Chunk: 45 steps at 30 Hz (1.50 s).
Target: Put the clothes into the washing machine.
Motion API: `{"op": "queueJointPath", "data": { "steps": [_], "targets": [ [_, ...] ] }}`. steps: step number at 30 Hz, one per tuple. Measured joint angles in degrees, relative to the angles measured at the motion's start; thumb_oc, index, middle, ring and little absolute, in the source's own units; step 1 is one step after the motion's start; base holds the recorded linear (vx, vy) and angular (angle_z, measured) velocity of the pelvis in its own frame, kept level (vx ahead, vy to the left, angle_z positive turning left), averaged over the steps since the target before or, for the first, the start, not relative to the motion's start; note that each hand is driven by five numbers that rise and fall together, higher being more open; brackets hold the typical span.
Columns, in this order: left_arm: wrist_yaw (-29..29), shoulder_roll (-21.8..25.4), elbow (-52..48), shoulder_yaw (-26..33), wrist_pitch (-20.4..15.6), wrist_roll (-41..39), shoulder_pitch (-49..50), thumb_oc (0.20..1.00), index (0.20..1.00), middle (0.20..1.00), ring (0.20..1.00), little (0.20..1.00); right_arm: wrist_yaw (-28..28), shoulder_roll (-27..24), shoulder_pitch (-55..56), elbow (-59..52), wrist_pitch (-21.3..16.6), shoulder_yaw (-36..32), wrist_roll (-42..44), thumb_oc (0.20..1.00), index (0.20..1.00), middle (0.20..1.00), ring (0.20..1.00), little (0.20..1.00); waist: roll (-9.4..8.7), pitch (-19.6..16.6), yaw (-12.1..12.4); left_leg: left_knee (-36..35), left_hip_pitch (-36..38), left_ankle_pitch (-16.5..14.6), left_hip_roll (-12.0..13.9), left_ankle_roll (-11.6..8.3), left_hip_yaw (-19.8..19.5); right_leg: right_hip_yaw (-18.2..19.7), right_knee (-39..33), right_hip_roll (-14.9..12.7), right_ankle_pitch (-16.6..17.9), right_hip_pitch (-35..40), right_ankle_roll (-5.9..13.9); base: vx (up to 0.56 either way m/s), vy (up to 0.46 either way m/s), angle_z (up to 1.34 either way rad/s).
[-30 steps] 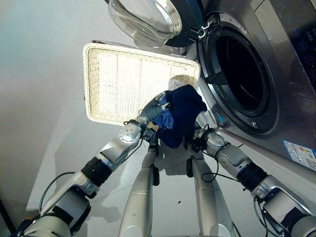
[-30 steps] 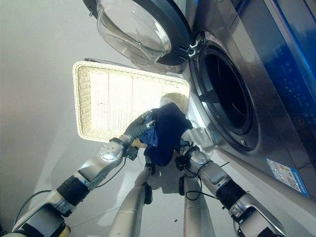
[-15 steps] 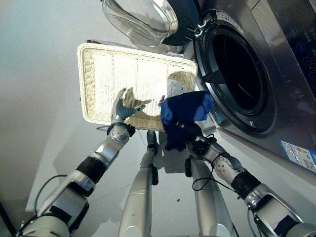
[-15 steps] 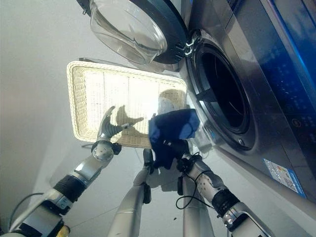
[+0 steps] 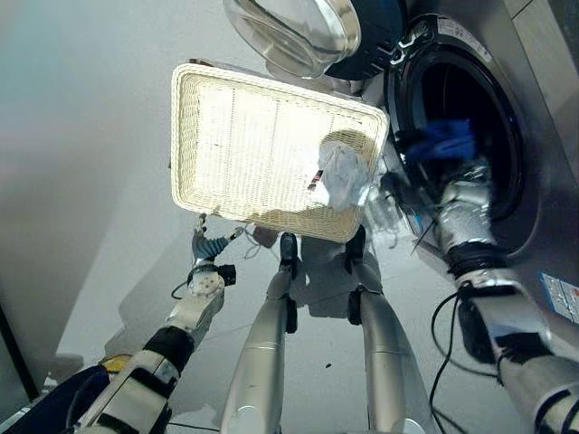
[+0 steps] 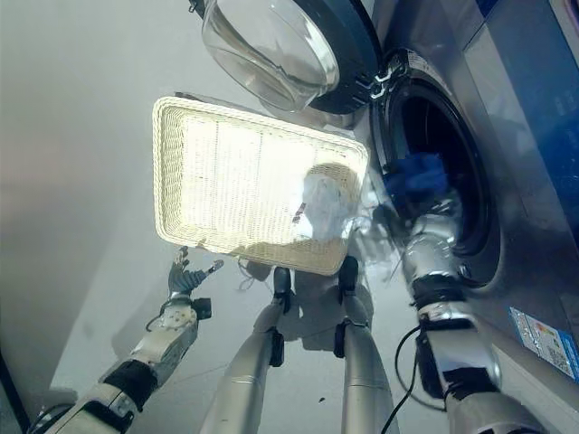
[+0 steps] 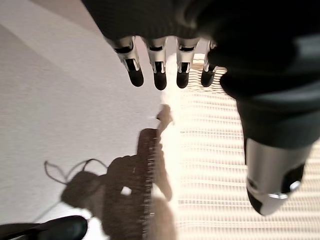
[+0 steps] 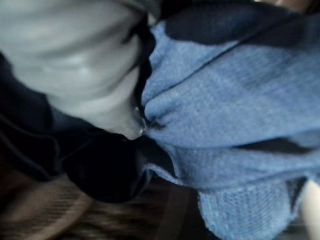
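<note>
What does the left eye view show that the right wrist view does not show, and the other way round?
Left eye view alone: a white cloth in the wicker basket, the washing machine with its open door, and the left hand, open. Right wrist view alone: the knit weave, close up. Both: the wicker basket and the blue garment at the right hand.

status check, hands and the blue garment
Right hand in drum, shut on blue garment. Left hand open, low by basket. White cloth in basket. Door open.
</note>
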Motion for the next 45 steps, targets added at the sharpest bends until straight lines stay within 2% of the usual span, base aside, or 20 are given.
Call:
{"op": "queueJointPath", "data": {
  "steps": [3,4,5,6,9,11,12,13,16,18,20,22,24,26,29,30,36,37,40,45],
  "targets": [
    [-0.54,1.95,-5.95,-0.54,-0.83,-1.48,1.69,1.0,1.0,1.0,1.0,1.0,-9.94,-1.69,-0.62,1.02,-15.42,-2.1,-4.09,0.2,0.2,0.2,0.2,0.2,0.75,0.4,2.29,1.66,-1.67,-0.69,0.05,0.11,-0.42,0.0,0.08,0.37,0.08,-0.72,-0.12,0.03,-0.07,0.05],
    [-0.66,4.21,-8.27,-1.44,-0.67,-1.65,1.87,1.0,1.0,1.0,1.0,1.0,-18.84,-3.11,-0.55,1.84,-19.89,-2.79,-11.96,0.526,0.526,0.526,0.526,0.526,0.71,0.43,3.23,2.85,-2.99,-1.13,-0.07,0.28,-0.48,-0.02,0.69,0.27,0.33,-1.81,-0.44,0.01,-0.033,0.04],
    [-0.71,5.57,-9.44,-1.56,-0.66,-1.69,1.91,1.0,1.0,1.0,1.0,1.0,-24.21,-3.9,-0.37,2.16,-21.22,-2.95,-16.75,0.589,0.589,0.589,0.589,0.589,0.72,0.45,3.55,3.75,-4.04,-1.51,-0.2,0.47,-0.5,0.02,1.05,0.11,0.25,-2.54,-0.33,0.0,0.0,0.0],
    [-0.83,7.47,-9.61,-1.5,-0.59,-1.93,1.85,1.0,1.0,1.0,1.0,1.0,-33.67,-4.51,-0.67,1.37,-21.18,-3.58,-24.12,1.0,1.0,1.0,1.0,1.0,0.74,0.62,3.51,5.58,-5.86,-2.22,-0.51,0.9,-0.47,0.04,1.67,-0.23,0.33,-3.89,-0.19,0.0,0.0,0.0],
    [-1.83,8.52,-8.08,-1.21,0.07,-3.61,1.59,1.0,1.0,1.0,1.0,1.0,-46.59,-5.31,-2.06,-3.36,-20.65,-3.53,-29.74,1.0,1.0,1.0,1.0,1.0,0.58,0.9,3.04,7.71,-7.88,-3.31,-0.98,1.69,0.48,1.16,2.48,-0.75,0.47,-5.81,0.32,0.03,0.019,-0.13],
    [-2.4,8.32,-7.85,-1.23,0.18,-3.78,1.6,1.0,1.0,1.0,1.0,1.0,-44.9,-5.21,-1.33,-4.43,-20.54,-3.34,-27.42,1.0,1.0,1.0,1.0,1.0,0.56,0.91,2.89,8.28,-7.83,-3.74,-1.1,1.83,0.72,1.45,2.87,-0.84,0.31,-5.73,0.53,0.04,0.004,-0.07],
    [-2.54,8.3,-7.68,-1.26,0.18,-3.77,1.61,1.0,1.0,1.0,1.0,1.0,-41.51,-5.05,-0.91,-4.67,-20.38,-3.29,-23.98,1.0,1.0,1.0,1.0,1.0,0.54,0.92,2.88,8.63,-7.77,-4.07,-1.03,1.95,0.72,1.46,2.99,-0.82,0.23,-5.57,0.6,-0.03,-0.002,0.04],
    [-3.13,8.24,-6.58,-1.36,0.17,-3.78,1.38,1.0,1.0,1.0,1.0,1.0,-19.55,-4.76,-0.28,-2.59,-16.22,-3.33,-1.95,1.0,1.0,1.0,1.0,1.0,0.24,0.98,2.32,9.22,-6.7,-4.43,-0.98,2.0,0.4,1.41,3.0,-0.92,0.14,-4.03,0.71,-0.03,-0.001,0.1],
    [-3.3,8.53,-6.13,-1.32,0.2,-3.79,1.56,1.0,1.0,1.0,1.0,1.0,-6.09,-1.83,0.58,-5.38,-7.85,-5.12,12.19,1.0,1.0,1.0,1.0,1.0,-0.29,0.86,0.46,8.89,-5.72,-4.29,-1.87,2.69,0.3,1.54,3.15,-1.71,-0.44,-2.9,1.7,-0.02,0.002,0.14],
    [-3.43,7.98,-4.4,-1.5,0.43,-3.77,1.33,1.0,1.0,1.0,1.0,1.0,-1.46,-0.16,3.37,-5.77,1.84,-3.28,13.4,1.0,1.0,1.0,1.0,1.0,-0.57,0.82,-1.22,8.59,-5.07,-3.96,-2.08,3.13,0.5,1.71,3.12,-2.16,-0.19,-2.32,2.13,-0.03,0.02,0.03],
    [-3.44,7.58,-4.22,-1.56,0.54,-3.76,1.35,1.0,1.0,1.0,1.0,1.0,-0.28,0.11,5.45,-5.67,7.43,-2.01,13.24,1.0,1.0,1.0,1.0,1.0,-0.67,0.79,-1.8,8.3,-4.89,-3.91,-2.19,3.23,0.83,2.01,2.98,-2.31,-0.29,-2.26,2.62,-0.03,0.011,-0.04],
    [-3.41,6.01,-3.94,-1.45,0.53,-3.77,1.53,1.0,1.0,1.0,1.0,1.0,1.95,0.33,9.55,-3.9,19.52,2.4,4.3,1.0,1.0,1.0,1.0,1.0,-0.76,0.77,-2.95,7.14,-4.94,-3.39,-2.36,3.5,1.66,2.83,1.18,-2.39,0.83,-2.45,3.46,-0.06,0.007,-0.17],
    [-3.41,4.59,-3.08,-1.0,0.53,-3.74,1.49,1.0,1.0,1.0,1.0,1.0,3.57,0.37,11.64,-1.86,24.39,6.22,-2.63,1.0,1.0,1.0,1.0,1.0,-0.76,0.77,-3.4,6.53,-4.98,-3.05,-2.4,3.52,1.68,2.87,0.16,-2.38,1.25,-2.45,4.02,-0.05,-0.009,-0.1],
    [-3.41,3.69,-2.84,-1.0,0.35,-3.65,1.47,1.0,1.0,1.0,1.0,1.0,4.52,0.24,13.22,-0.6,25.42,7.78,-8.29,1.0,1.0,1.0,1.0,1.0,-0.76,0.77,-3.37,6.35,-5.08,-3.04,-2.4,3.51,1.8,2.82,-0.41,-2.33,1.72,-2.46,4.14,-0.06,0.0,-0.06],
    [-3.37,2.7,-1.75,-0.85,0.04,-3.3,1.53,1.0,1.0,1.0,1.0,1.0,5.33,-0.12,14.48,2.05,24.88,10.5,-20.0,1.0,1.0,1.0,1.0,1.0,-0.76,0.77,-3.18,5.64,-5.46,-2.79,-2.32,3.26,1.65,2.56,-1.27,-2.06,2.11,-2.61,3.7,-0.09,0.04,0.01],
    [-2.96,1.46,-1.05,0.14,-0.03,-3.29,1.84,1.0,1.0,1.0,1.0,1.0,3.21,-0.63,14.71,1.65,23.3,12.72,-33.45,1.0,1.0,1.0,1.0,1.0,-0.76,0.77,-2.99,4.85,-6.06,-2.39,-2.19,3.15,1.59,2.23,-1.76,-1.95,2.31,-3.27,3.35,-0.06,0.055,0.05],
    [-1.67,-2.03,0.58,0.16,-1.15,-3.22,2.36,1.0,1.0,1.0,1.0,1.0,-5.57,-0.57,15.2,-3.2,19.64,15.03,-56.11,1.0,1.0,1.0,1.0,1.0,-0.74,0.77,-2.86,4.32,-6.48,-2.1,-2.09,3.22,1.38,1.63,-2.15,-1.9,2.52,-3.59,2.44,-0.07,0.085,0.04],
    [-0.96,-3.13,1.08,0.2,-1.44,-3.22,2.42,1.0,1.0,1.0,1.0,1.0,-10.24,-0.06,16.2,-5.59,18.1,16.02,-63.43,1.0,1.0,1.0,1.0,1.0,-0.74,0.78,-2.89,4.17,-6.48,-2.1,-2.1,3.22,1.24,1.56,-2.14,-1.92,2.42,-3.58,2.4,0.0,0.0,0.0],
    [-0.53,-4.65,1.52,0.12,-2.22,-3.2,3.25,1.0,1.0,1.0,1.0,1.0,-14.56,1.35,18.49,-9.85,17.67,18.59,-70.58,1.0,1.0,1.0,1.0,1.0,-0.74,0.77,-2.92,3.97,-6.45,-2.04,-2.18,3.21,1.2,1.53,-2.07,-1.95,2.38,-3.59,2.37,-0.09,0.138,0.03],
    [0.41,-8.29,2.84,2.38,-3.47,-3.16,6.67,1.0,1.0,1.0,1.0,1.0,-23.3,1.74,26.14,-19.94,18.34,26.95,-98.12,1.0,1.0,1.0,1.0,1.0,-0.72,0.76,-3.1,1.44,-5.65,-0.79,-2.46,3.05,0.45,0.96,-1.86,-2.57,1.85,-3.59,2.88,-0.08,0.1,0.09]
  ]
}}
